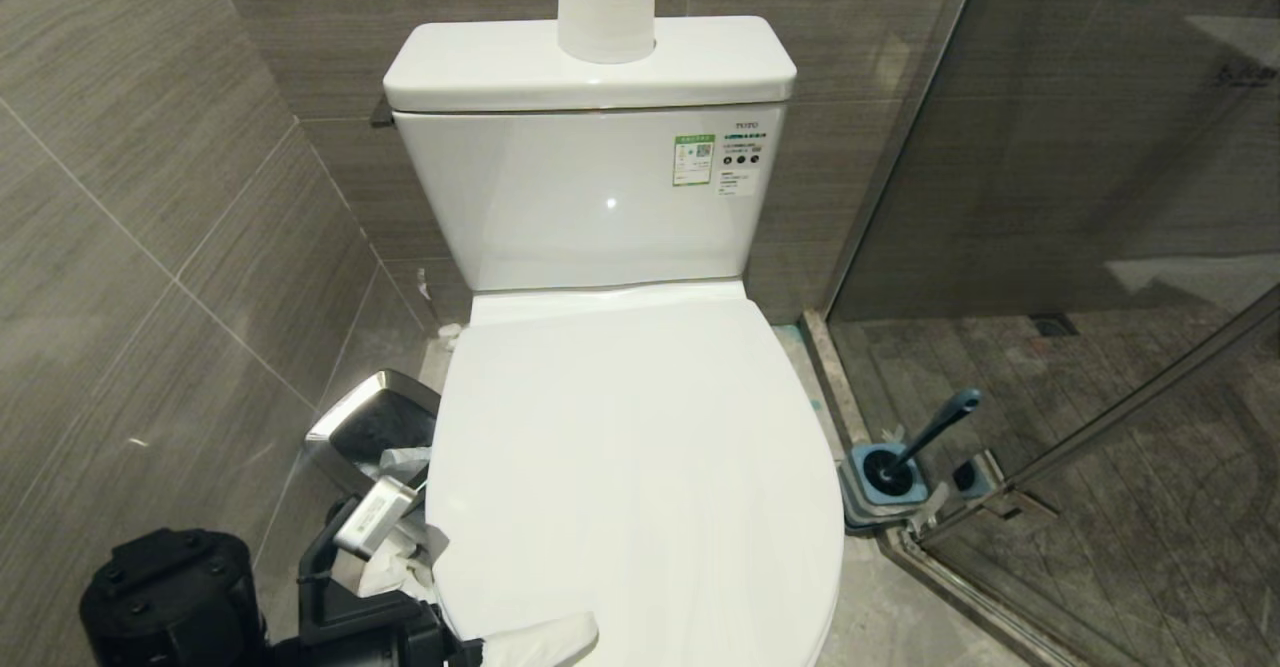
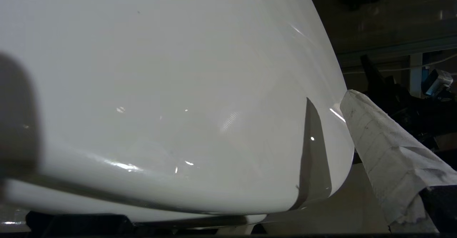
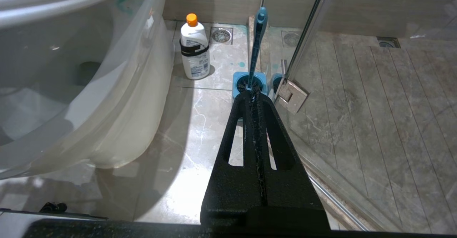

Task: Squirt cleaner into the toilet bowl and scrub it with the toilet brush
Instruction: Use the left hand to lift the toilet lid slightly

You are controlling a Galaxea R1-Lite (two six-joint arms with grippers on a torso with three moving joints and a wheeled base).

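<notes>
The white toilet's lid (image 1: 640, 467) is down, so the inside of the toilet bowl is hidden; its outer ceramic side (image 3: 107, 106) shows in the right wrist view. My left gripper (image 1: 520, 642) is at the lid's front left edge, open, with one white-wrapped finger (image 2: 385, 159) beside the glossy lid (image 2: 178, 88) and nothing held. The cleaner (image 3: 194, 49), a white bottle with an orange cap, stands on the floor beside the toilet. The toilet brush (image 1: 930, 432) leans in its blue square holder (image 1: 885, 487). My right gripper (image 3: 251, 93) hangs shut and empty, low over the floor, pointing at the holder (image 3: 248, 82).
A steel waste bin (image 1: 375, 427) with crumpled paper stands left of the toilet, against the tiled wall. A toilet-paper roll (image 1: 605, 2) sits on the tank. The glass shower door (image 1: 1100, 247) and its hinge (image 3: 292, 95) stand close to the right of the brush holder.
</notes>
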